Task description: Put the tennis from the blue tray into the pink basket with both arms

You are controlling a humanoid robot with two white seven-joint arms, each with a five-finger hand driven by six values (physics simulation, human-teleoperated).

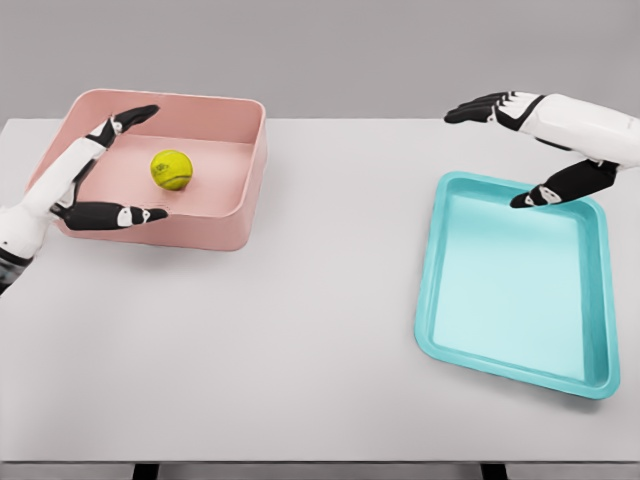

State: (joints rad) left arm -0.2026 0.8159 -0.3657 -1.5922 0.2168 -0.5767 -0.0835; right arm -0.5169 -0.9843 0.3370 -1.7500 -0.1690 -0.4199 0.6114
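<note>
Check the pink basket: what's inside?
One tennis ball sits on the floor of the pink basket, untouched. The open left hand covers part of its left side, and the near wall hides a strip of floor.

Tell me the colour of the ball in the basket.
Yellow-green ball, seen in the head view.

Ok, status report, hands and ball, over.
Left hand open over pink basket. Right hand open above blue tray. Tennis ball in basket. Nothing obstructing.

White table, grey backdrop
</note>
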